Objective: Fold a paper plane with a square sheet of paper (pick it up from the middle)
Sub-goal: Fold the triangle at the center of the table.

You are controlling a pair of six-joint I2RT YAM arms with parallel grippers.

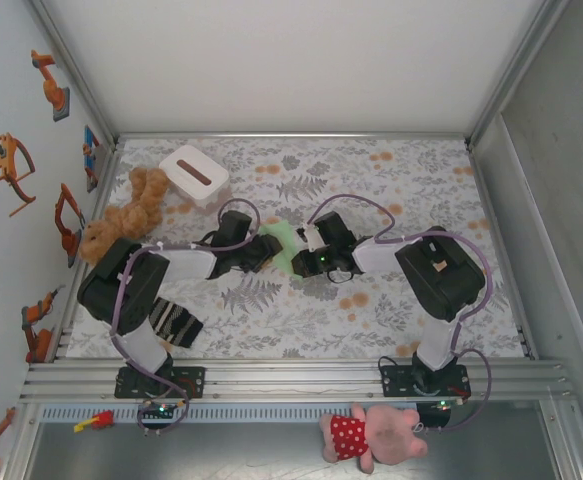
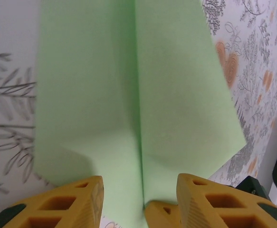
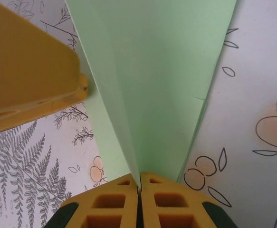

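The pale green sheet of paper lies mid-table, folded into a narrow pointed paper plane shape with a centre crease. My left gripper meets it from the left. Its yellow fingers stand apart on either side of the crease, so the left gripper is open and not pinching. My right gripper comes from the right. In the right wrist view the right gripper is shut on the paper's narrow raised fold. One left finger shows at upper left there.
A white box with a dark slot and a brown teddy bear sit at the back left. A striped dark cloth lies by the left arm's base. A pink plush toy lies beyond the near rail. Walls enclose the floral-patterned table.
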